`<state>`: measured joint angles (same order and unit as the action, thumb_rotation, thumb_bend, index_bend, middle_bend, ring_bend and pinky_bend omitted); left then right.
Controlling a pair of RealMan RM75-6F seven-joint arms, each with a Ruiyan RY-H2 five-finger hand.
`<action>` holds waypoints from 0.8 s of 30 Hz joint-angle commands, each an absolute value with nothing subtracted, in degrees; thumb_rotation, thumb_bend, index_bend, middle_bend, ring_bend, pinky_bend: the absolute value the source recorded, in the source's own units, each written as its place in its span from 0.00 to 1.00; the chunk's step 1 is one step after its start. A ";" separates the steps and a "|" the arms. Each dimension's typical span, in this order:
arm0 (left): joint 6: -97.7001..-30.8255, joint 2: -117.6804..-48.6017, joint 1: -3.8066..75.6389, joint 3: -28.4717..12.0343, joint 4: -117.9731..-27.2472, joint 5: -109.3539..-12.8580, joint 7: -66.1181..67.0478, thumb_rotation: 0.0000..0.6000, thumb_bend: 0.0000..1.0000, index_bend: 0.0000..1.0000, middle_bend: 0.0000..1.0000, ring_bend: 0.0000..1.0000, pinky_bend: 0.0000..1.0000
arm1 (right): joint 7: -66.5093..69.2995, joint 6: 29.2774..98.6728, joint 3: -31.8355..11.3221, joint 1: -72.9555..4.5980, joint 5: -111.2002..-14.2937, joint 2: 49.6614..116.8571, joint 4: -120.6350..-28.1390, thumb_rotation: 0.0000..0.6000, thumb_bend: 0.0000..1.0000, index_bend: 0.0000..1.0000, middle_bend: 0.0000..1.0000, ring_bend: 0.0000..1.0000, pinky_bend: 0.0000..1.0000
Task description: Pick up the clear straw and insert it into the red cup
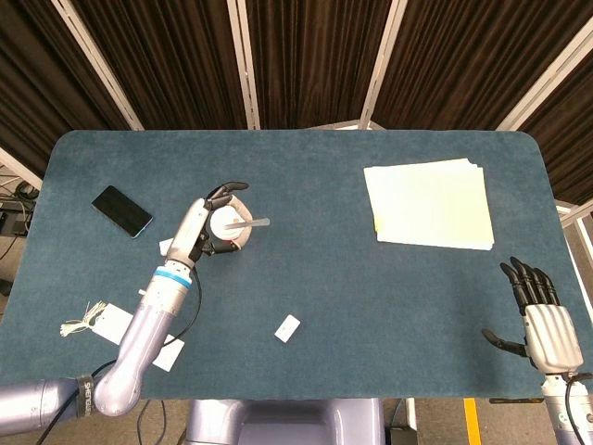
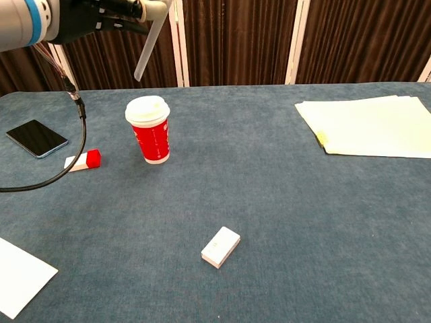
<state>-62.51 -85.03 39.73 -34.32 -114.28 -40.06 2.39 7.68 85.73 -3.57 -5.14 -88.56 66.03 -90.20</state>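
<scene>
Left hand (image 1: 206,229) is raised over the red cup (image 2: 151,133), fingers (image 2: 149,9) pinched on the clear straw (image 2: 145,48) — in the chest view the straw hangs tilted, lower end pointing down toward the cup's white lid with clear air between them. From the head view the straw (image 1: 246,222) lies across the lid, hand just left of the cup. Cup stands upright on the blue worktop (image 1: 324,241), left of centre. Right hand (image 1: 547,320) hovers above the worktop's near right corner, fingers apart, holding nothing — only the head view shows it. Also on the worktop: black phone (image 2: 36,138) far left, small red-and-white block (image 2: 83,160) between phone and cup, white box (image 2: 221,246) nearer the front, stack of pale paper (image 2: 370,126) at right, white card (image 2: 20,276) at front left.
</scene>
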 commanded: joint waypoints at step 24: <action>-53.72 -87.65 39.45 -34.55 -97.84 -47.50 -22.40 1.00 0.44 0.58 0.16 0.08 0.13 | 8.19 85.38 -3.46 -5.22 -88.33 65.71 -90.55 1.00 0.12 0.00 0.00 0.00 0.00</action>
<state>-53.98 -87.55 39.48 -34.52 -98.46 -47.01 -21.59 8.19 85.38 -3.46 -5.22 -88.34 65.71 -90.55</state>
